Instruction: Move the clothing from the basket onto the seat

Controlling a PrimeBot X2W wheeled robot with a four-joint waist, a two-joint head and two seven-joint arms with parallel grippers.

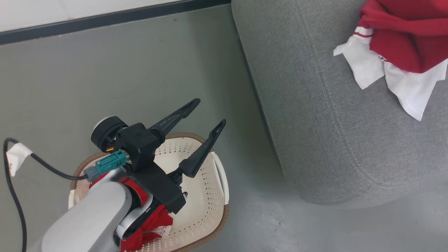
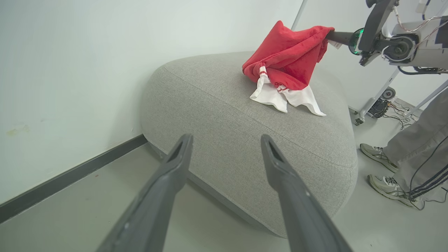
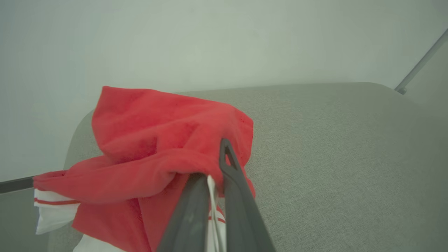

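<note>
Bright even diffuse light; faint shadow under seat (image 1: 315,140); right wrist view hazy, washed-out; wrist-view edges bent.

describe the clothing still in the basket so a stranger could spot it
Start at the big grey seat; on the floor to its left stands a cream holed basket with a brown rim. Bunched in its near end, under the robot's left arm, is red clothing with some white. Unlike the red-and-white garment on the seat, it lies inside the basket.
</note>
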